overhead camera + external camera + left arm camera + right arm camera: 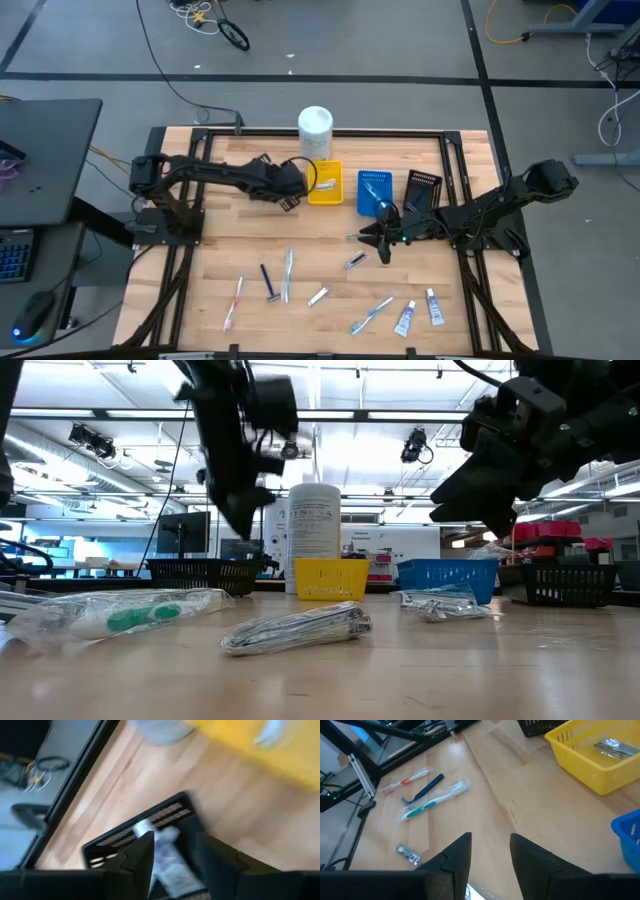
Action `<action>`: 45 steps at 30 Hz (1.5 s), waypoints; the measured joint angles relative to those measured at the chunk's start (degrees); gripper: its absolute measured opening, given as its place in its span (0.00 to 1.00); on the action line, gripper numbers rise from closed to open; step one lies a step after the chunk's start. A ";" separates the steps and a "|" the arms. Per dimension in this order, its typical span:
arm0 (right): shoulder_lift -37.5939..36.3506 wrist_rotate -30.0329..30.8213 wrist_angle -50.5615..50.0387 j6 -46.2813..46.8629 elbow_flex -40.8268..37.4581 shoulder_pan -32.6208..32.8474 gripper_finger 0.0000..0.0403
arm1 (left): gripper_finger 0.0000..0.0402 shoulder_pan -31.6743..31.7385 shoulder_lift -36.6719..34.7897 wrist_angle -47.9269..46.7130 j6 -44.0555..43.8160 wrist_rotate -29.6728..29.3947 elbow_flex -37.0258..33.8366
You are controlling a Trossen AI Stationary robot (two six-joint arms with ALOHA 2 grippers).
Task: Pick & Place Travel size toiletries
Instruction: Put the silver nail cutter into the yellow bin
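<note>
Closest to the low camera, a wrapped toothbrush (110, 617) with a green head and a crumpled silvery sachet (298, 629) lie on the near part of the table (420, 680). The left gripper (172, 845) hangs with its fingers apart over a black tray (125, 837) at the far left. A white tube (167, 865) lies released in that tray, right below the gap. Only the wrist view shows this, since from above the arm covers most of that tray. The right gripper (490, 842) is spread as well, holding nothing, and hovers over bare wood near the middle, just this side of the blue tray (372, 192). Beside the blue tray stand the yellow tray (325, 184) to its left, with sachets (614, 747) inside, and a second black tray (422, 188) to its right. The tall white container (315, 130) is at the far edge. From overhead the rest lies scattered along the near side: a pink toothbrush (233, 303), a dark-blue razor (268, 283), another sachet (318, 296) and, to the right, two small tubes (405, 318).
</note>
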 joint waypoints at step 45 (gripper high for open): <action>8.94 2.43 -22.69 -23.12 13.47 0.77 0.51 | 0.32 -31.48 -3.76 36.23 -12.82 1.77 -8.48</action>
